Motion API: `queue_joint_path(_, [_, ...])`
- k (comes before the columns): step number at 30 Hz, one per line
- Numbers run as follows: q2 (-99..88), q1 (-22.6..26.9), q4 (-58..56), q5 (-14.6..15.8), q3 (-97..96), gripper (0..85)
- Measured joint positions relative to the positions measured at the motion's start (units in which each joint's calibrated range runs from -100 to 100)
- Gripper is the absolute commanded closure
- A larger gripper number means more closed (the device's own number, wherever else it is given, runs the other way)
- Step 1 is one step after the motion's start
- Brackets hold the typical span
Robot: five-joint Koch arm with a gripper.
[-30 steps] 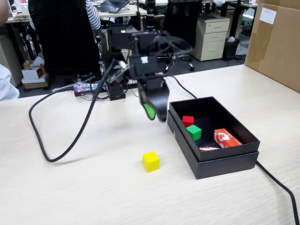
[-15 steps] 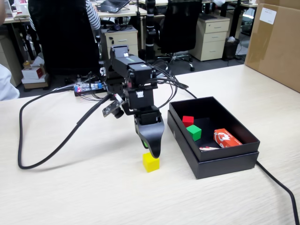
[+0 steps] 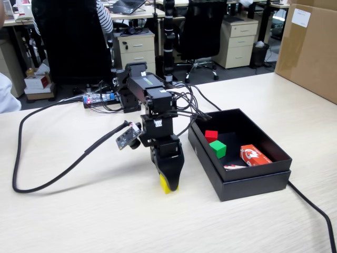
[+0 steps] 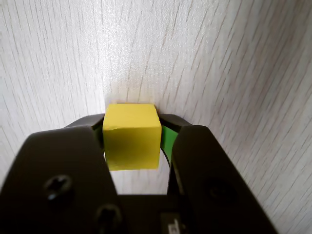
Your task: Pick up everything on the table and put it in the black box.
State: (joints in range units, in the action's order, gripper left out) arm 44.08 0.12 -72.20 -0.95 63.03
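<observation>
Now, tool (image 4: 132,127) pinching the yellow cube (image 4: 131,143) on the table (image 3: 79,211).

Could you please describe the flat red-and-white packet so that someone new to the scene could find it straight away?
Start at the black box on the pale wooden table, to the right of the arm in the fixed view. Inside it, the packet lies near the right wall. Unlike the plain red cube and green cube beside it, it is flat, elongated and printed in two colours.
</observation>
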Motion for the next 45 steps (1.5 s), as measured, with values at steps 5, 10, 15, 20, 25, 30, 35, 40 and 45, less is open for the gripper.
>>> queue_joint_path(5, [0.0, -0.2, -0.08, -0.05, 0.46, 84.6])
queue_joint_path(10, [-8.28, -0.15, -1.32, 0.0, -4.38, 84.6])
queue_joint_path(15, [-31.84, 2.34, -1.47, 0.05, -17.98, 84.6])
queue_joint_path(20, [-49.71, 7.37, -1.78, 0.24, -25.56, 84.6])
queue_joint_path(25, [-57.48, 13.38, -1.78, 1.71, -29.67, 84.6])
queue_joint_path(30, [-52.17, 16.02, -1.86, 3.52, -27.02, 84.6])
queue_joint_path(35, [-35.99, 16.02, -1.86, 3.96, -20.99, 84.6])
queue_joint_path(40, [-28.87, 15.38, -1.78, 3.96, -19.9, 84.5])
queue_joint_path(45, [-25.37, 14.7, -1.78, 4.4, -19.17, 59.5])
